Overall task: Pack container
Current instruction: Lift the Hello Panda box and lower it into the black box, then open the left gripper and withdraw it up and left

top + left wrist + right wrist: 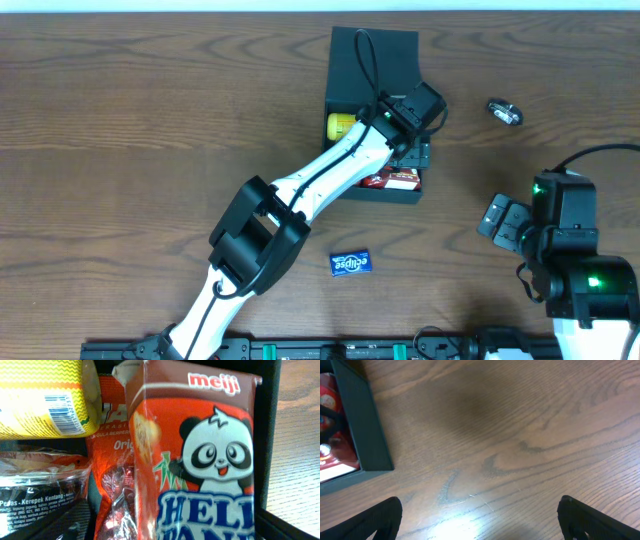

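Observation:
The dark container point(370, 60) stands at the table's far middle with its flap lid folded back. My left gripper point(410, 150) reaches down into it. In the left wrist view a red Meiji Hello Panda box point(210, 460) fills the space between my spread fingers point(167, 530). Beside it lie an orange packet point(112, 460), a yellow packet point(45, 395) and a dark crisp bag point(35, 490). The container's wall point(267, 435) is on the right. My right gripper point(500, 222) is open and empty over bare wood point(480, 520), right of the container's corner point(362, 425).
A blue Eclipse gum pack point(351, 263) lies on the table in front of the container. A small dark wrapped item point(505, 112) lies at the far right. The yellow packet also shows at the container's left side point(340, 124).

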Tool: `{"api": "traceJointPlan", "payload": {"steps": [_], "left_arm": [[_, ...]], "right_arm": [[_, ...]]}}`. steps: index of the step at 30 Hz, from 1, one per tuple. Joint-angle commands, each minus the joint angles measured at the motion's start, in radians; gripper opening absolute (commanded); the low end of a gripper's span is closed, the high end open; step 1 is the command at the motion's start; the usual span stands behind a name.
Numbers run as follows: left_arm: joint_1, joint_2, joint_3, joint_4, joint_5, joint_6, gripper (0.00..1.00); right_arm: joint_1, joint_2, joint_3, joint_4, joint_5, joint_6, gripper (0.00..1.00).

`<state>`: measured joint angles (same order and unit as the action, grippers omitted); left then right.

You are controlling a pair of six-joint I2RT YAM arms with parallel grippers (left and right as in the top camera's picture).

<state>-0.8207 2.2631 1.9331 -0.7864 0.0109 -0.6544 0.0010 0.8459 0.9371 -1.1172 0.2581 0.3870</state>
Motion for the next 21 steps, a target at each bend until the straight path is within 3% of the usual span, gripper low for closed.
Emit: {"api": "traceJointPlan", "payload": {"steps": [1,10,13,17,21], "left_arm": [[0.001,0.018,0.030,-0.010,-0.018,0.004,0.96],[0.004,0.018,0.311,-0.234,-0.033,0.154,0.95],[0.005,0.013,0.439,-0.375,-0.126,0.167,0.96],[0.027,-0.010,0.616,-0.620,-0.288,0.187,0.95],[0.093,-0.091,0.729,-0.803,-0.307,0.187,0.95]], "right_arm": [[-0.014,-0.006,-0.003,0.003,0.000,0.016,0.99],[-0.014,-0.022,0.004,0.071,-0.116,-0.119,0.99],[-0.013,-0.055,0.032,0.070,-0.139,-0.144,0.99],[-0.013,-0.106,0.051,0.080,-0.369,-0.274,0.99],[-0.013,-0.111,0.050,0.086,-0.546,-0.304,0.99]]}}
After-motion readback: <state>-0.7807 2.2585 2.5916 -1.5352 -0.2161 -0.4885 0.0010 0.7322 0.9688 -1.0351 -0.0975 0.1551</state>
